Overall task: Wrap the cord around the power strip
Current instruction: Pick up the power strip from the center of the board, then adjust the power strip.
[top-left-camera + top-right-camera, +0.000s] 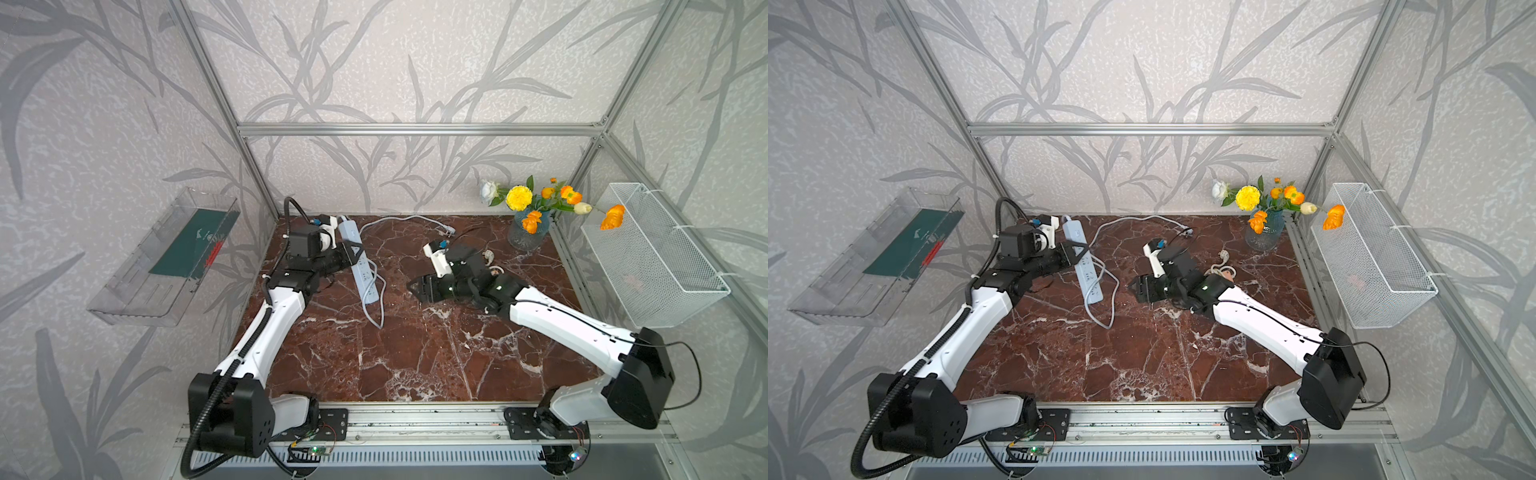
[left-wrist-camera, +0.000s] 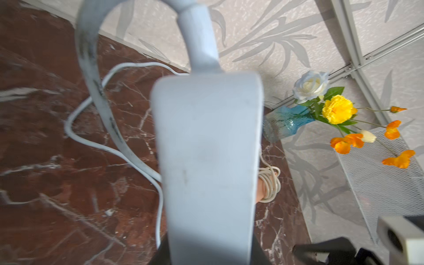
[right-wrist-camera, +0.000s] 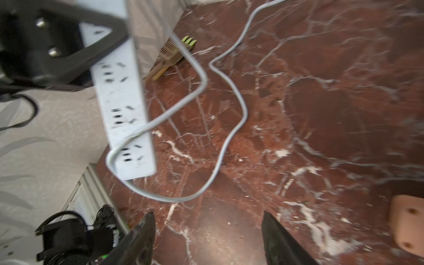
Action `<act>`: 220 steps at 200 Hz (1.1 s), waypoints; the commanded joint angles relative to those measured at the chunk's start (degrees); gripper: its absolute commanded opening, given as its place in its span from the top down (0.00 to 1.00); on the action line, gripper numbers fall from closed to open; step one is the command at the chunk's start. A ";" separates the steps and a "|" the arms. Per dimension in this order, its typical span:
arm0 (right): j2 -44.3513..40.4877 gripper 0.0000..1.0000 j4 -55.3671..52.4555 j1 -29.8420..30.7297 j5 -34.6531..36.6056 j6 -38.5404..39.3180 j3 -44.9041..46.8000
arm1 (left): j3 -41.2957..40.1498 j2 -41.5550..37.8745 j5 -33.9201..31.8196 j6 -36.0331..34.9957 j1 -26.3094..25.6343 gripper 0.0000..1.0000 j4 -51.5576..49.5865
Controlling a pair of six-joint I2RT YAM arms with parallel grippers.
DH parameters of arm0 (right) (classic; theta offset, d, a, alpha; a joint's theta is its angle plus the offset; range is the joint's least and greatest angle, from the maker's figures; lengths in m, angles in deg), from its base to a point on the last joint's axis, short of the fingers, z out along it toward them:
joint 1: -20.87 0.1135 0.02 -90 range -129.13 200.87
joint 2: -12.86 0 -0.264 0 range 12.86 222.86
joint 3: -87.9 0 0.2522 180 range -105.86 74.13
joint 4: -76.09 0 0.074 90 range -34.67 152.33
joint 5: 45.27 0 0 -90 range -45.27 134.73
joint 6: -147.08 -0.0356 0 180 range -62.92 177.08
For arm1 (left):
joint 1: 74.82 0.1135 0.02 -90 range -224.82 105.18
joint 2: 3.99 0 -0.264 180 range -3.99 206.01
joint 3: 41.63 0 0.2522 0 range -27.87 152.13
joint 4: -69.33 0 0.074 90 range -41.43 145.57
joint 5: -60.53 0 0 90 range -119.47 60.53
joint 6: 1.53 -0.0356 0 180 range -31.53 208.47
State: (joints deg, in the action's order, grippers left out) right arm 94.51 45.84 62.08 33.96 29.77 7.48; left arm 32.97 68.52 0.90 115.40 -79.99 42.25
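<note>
I have the left gripper (image 1: 353, 252) clenched across the power strip (image 1: 365, 278), gripping it nearer the cord end than the free end. The strip sits at the far left of the table (image 1: 415, 365) and slants toward me. The cord (image 1: 380, 309) leaves the strip's far end. In the right wrist view, 1 turn of it crosses the socket face near the free end. Below that it trails in a slack loop on the marble. Its plug (image 1: 446, 227) lies well apart, close to the back wall. The right gripper (image 1: 412, 289) is released — jaws spread wide, holding nothing — near the loop and pointing at the strip. I cannot tell whether the strip's free end touches the table.
</note>
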 commanded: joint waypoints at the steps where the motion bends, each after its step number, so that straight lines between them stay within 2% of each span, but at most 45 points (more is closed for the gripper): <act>1: -1.86 0.26 -3.28 -1.96 -5.09 3.86 -3.01 | 4.29 -0.76 8.62 -8.94 -1.21 0.97 -2.49; 26: 1.88 0.25 3.73 -2.62 -16.03 0.91 -10.97 | 3.97 -0.06 20.90 -7.78 -3.59 0.97 1.69; 40: 5.26 0.25 8.27 -2.80 -22.30 -2.68 -14.98 | 2.30 -0.36 26.92 -3.95 -4.30 0.95 8.03; 50: 7.14 0.25 11.50 -3.07 -25.75 -5.39 -16.80 | 1.47 -1.05 28.79 -2.70 -4.92 0.94 10.71; 72: 10.37 0.25 20.45 -4.18 -30.65 -13.89 -17.69 | 1.37 -2.06 32.18 -5.05 -7.07 0.92 10.36; 94: 12.87 0.26 24.35 -4.26 -34.49 -17.48 -19.81 | 1.13 -1.61 34.31 -4.29 -8.14 0.91 11.24; 126: 14.39 0.32 24.74 -4.28 -34.87 -17.62 -19.74 | 0.60 -0.57 36.39 -0.99 -8.62 0.91 15.36; 164: 15.01 0.54 33.25 -5.29 -32.10 -20.80 -17.73 | 0.62 1.05 36.29 -0.39 -9.24 0.91 13.39; 181: 15.51 0.67 38.11 -5.87 -29.83 -23.12 -16.32 | -0.57 0.60 36.08 0.17 -9.24 0.87 12.39; 208: 15.82 0.76 45.72 -6.18 -26.74 -25.67 -13.48 | -3.01 -1.21 34.82 0.73 -9.25 0.80 12.53; 220: 15.82 0.80 47.20 -6.18 -26.05 -26.12 -13.08 | -3.51 -1.82 34.02 1.07 -9.25 0.70 12.24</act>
State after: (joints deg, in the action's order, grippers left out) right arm 110.07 81.62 57.01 -0.09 8.53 -5.57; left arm 31.55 68.98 35.96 116.85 -88.56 55.12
